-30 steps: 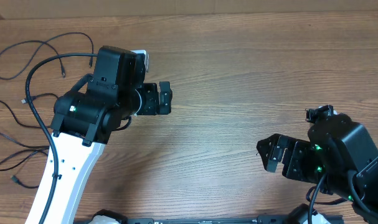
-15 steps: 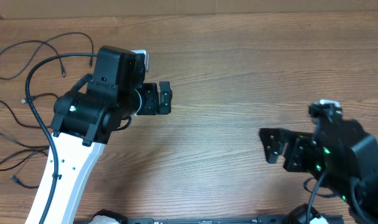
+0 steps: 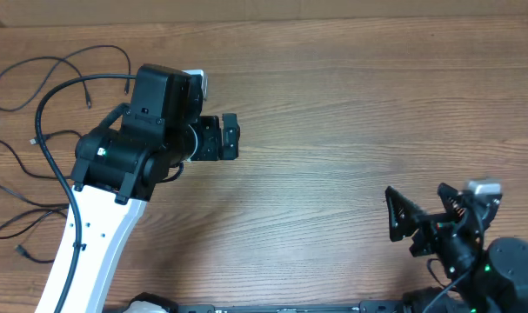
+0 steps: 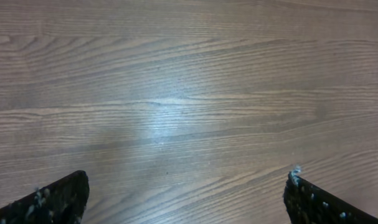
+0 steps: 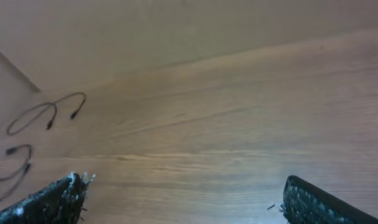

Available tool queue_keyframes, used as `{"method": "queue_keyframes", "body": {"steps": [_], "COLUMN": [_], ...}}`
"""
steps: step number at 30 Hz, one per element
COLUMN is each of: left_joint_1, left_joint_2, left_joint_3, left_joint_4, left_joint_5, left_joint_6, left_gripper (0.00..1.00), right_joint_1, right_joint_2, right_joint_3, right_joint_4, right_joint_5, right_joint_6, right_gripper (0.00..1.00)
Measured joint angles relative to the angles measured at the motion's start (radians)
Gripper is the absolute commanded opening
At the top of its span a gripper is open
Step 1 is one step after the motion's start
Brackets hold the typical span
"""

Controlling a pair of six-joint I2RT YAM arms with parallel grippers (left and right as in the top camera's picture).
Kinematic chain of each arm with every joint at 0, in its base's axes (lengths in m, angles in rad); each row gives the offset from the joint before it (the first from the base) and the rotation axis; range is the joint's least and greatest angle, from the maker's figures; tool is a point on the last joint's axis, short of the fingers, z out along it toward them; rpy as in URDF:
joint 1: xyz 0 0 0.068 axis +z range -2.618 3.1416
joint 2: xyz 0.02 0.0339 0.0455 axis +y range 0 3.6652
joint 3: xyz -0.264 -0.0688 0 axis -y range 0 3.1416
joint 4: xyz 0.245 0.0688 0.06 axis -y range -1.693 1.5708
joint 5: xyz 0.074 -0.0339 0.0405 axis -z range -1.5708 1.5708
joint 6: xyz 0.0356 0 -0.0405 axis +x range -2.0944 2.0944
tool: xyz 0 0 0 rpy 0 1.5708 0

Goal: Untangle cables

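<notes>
Fingers, left arm: both fingers [image 4: 58,199] stand wide apart at the lower corners of the left wrist view. Only bare wood shows between them.
Fingers, right arm: both fingers [image 5: 51,202] stand wide apart in the same way, with nothing clamped.
Left gripper [image 3: 232,137]: sits toward 10 o'clock from the table centre in the overhead view. Its tips point toward 3 o'clock and hold nothing.
Right gripper [image 3: 423,213]: sits near the table edge at about 4 o'clock in the overhead view. Its tips point toward 10 o'clock, and it is well apart from the left gripper.
Cables [image 3: 26,63]: thin black cords lie in loose loops along the table's far-left side, from 9 to 10 o'clock in the overhead view. One loop curls near the top-left corner, and other strands trail down the left edge toward 8 o'clock.
Cables, right wrist view [image 5: 36,109]: small loops with plug ends show at 9 to 10 o'clock, well apart from the fingers.
Contact: neither gripper touches a cable.
Table [image 3: 350,104]: brown wood-grain surface.
</notes>
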Motion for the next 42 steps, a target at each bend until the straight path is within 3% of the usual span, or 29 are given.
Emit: {"method": "queue_keyframes", "body": {"steps": [8, 12, 19, 33, 42], "left_joint_1": [0.0, 0.0, 0.0, 0.0, 0.0], "left_joint_2": [0.0, 0.0, 0.0, 0.0, 0.0], "left_joint_3": [0.0, 0.0, 0.0, 0.0, 0.0], "left_joint_4": [0.0, 0.0, 0.0, 0.0, 0.0], "left_joint_5": [0.0, 0.0, 0.0, 0.0, 0.0], "left_joint_6": [0.0, 0.0, 0.0, 0.0, 0.0], "left_gripper": [0.99, 0.99, 1.0, 1.0, 1.0], "right_joint_1": [-0.021, -0.03, -0.031, -0.086, -0.089], "right_joint_2": [-0.163, -0.221, -0.294, -0.302, -0.302], "right_joint_3": [-0.252, -0.397, -0.575, -0.732, -0.748], "right_joint_4": [0.304, 0.544, 0.753, 0.95, 0.864], "right_joint_5": [-0.026, -0.026, -0.026, -0.019, 0.017], "right_joint_6": [-0.093, -0.105, -0.113, -0.112, -0.112], "right_gripper": [1.0, 1.0, 1.0, 1.0, 1.0]}}
